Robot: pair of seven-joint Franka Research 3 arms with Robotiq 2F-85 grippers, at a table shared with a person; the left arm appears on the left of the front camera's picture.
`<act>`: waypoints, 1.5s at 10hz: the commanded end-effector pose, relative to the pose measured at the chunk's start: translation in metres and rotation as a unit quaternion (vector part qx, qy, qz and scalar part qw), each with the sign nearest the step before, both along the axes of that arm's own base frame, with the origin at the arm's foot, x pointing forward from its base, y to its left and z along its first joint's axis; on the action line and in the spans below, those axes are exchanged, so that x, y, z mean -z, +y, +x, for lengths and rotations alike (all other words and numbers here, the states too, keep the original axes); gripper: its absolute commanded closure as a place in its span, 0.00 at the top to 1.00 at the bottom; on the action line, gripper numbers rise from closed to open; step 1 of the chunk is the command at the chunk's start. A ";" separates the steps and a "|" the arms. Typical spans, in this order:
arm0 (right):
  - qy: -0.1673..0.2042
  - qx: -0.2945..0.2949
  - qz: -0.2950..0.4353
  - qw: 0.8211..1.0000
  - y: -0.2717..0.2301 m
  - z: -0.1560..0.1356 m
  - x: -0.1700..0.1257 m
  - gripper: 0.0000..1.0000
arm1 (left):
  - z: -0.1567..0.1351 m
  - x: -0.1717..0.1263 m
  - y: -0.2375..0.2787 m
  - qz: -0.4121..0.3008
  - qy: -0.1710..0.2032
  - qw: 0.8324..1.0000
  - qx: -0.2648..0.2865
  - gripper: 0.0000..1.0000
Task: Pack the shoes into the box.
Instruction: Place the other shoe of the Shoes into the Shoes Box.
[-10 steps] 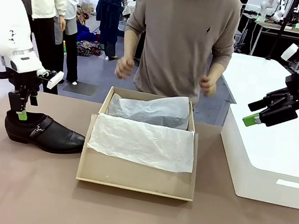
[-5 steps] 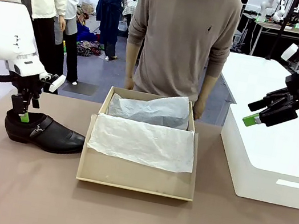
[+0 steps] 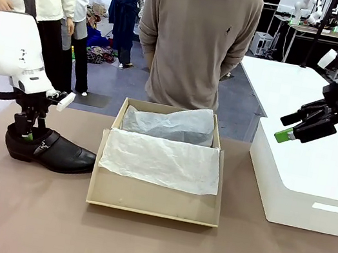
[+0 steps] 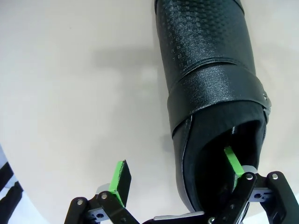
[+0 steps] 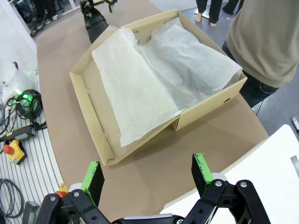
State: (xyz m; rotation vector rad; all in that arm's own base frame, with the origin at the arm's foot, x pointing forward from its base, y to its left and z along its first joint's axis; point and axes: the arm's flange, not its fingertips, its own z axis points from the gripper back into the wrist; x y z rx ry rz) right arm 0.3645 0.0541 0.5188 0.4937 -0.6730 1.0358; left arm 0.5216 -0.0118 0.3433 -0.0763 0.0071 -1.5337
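A glossy black shoe (image 3: pixel 53 151) with a buckled strap lies on the brown table, left of the box, toe towards it. My left gripper (image 3: pixel 26 132) stands open at the shoe's heel. In the left wrist view one green pad (image 4: pixel 232 161) is inside the shoe (image 4: pixel 210 70) opening and the other pad (image 4: pixel 120 179) is outside its side wall, so my left gripper (image 4: pixel 176 170) straddles that wall. The cardboard box (image 3: pixel 155 197) lies open, lined with white tissue paper. My right gripper (image 3: pixel 293 125) hangs open and empty in the air at the right; its wrist view has it (image 5: pixel 147 176) looking down on the box (image 5: pixel 88 93).
A big white plastic box (image 3: pixel 306 183) stands right of the cardboard box, under my right gripper. A person (image 3: pixel 197 40) stands at the far edge behind the box, hands behind the back. Cables and an emergency stop button (image 5: pixel 13 151) lie beside the table.
My left gripper has sunk a little onto the shoe's heel and shifted slightly right. The person has drawn both hands back from above the box. My right arm has not moved.
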 end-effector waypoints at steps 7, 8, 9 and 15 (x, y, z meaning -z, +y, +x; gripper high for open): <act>-0.012 -0.010 0.017 1.000 0.001 0.003 0.002 1.00 | 0.002 0.008 0.004 -0.008 0.016 1.000 0.020 0.17; -0.012 -0.010 0.017 1.000 0.001 0.003 0.002 1.00 | 0.001 0.007 0.004 -0.007 0.017 1.000 0.020 0.00; -0.012 -0.010 0.017 1.000 0.001 0.003 0.002 1.00 | 0.001 0.006 0.004 -0.005 0.016 1.000 0.020 0.00; -0.012 -0.010 0.017 1.000 0.001 0.003 0.002 1.00 | 0.000 0.003 0.005 0.010 0.016 1.000 0.023 0.00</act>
